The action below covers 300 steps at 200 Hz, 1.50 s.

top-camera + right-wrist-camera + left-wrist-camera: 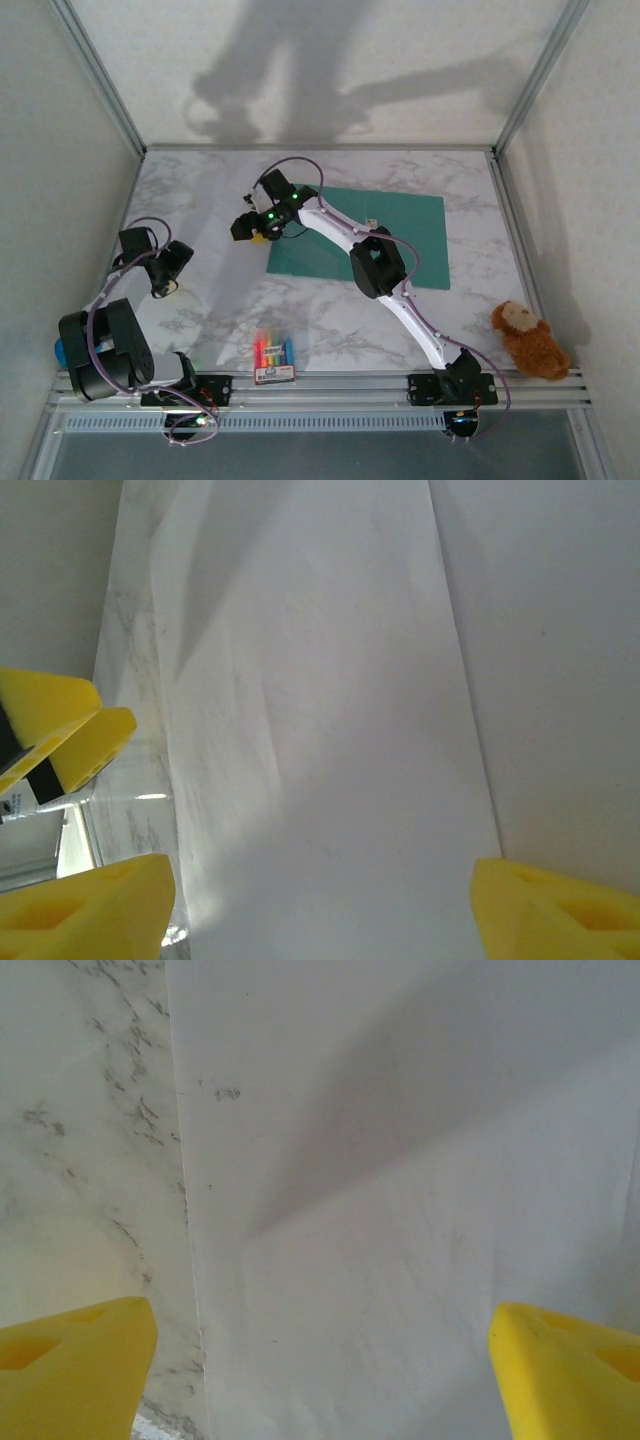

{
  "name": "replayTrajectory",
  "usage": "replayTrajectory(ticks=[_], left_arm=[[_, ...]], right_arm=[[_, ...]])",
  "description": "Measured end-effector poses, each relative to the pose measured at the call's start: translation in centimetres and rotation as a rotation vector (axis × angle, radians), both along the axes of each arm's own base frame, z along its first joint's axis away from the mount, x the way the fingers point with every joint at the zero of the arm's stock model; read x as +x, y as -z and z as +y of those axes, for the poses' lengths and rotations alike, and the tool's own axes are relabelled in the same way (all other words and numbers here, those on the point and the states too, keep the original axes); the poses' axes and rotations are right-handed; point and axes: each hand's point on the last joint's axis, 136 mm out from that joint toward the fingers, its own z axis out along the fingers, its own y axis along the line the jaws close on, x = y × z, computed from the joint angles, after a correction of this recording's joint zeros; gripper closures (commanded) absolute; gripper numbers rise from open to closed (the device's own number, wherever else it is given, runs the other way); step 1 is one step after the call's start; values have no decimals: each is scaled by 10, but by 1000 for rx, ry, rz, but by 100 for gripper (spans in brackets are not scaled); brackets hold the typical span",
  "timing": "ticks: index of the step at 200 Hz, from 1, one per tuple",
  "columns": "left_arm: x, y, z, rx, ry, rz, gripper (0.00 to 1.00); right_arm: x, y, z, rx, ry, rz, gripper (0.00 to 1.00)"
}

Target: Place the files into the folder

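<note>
Currently left gripper (320,1310) and right gripper (322,870) are spread wide.
White files (400,1210) are seen beneath both; folder (410,220) is laid at right gripper's 3 o'clock.

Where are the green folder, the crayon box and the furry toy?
folder (415,225): top view, bare right panel.
crayon box (274,358): top view, its middle.
furry toy (538,350): top view, its body.

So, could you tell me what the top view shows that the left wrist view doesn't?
From above: the green folder lying flat, the right arm reaching to its left edge, a crayon box and a brown stuffed toy. From the left wrist: up close, the straight edge of what looks like a white sheet, and the yellow left fingers standing wide open. Both: the marble table.
</note>
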Motion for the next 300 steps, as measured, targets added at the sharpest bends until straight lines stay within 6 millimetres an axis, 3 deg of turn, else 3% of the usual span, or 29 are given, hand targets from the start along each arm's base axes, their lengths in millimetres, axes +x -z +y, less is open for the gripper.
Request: replayTrajectory(ticks=[57, 230, 300], left_arm=[[-1, 14, -7, -34, 23, 14, 19], [1, 13, -8, -40, 31, 1, 15], [1, 13, -9, -38, 36, 1, 18]], right_arm=[[-3, 2, 2, -11, -2, -7, 23], [-14, 4, 6, 0, -18, -12, 26], [-34, 4, 14, -4, -40, 17, 26]])
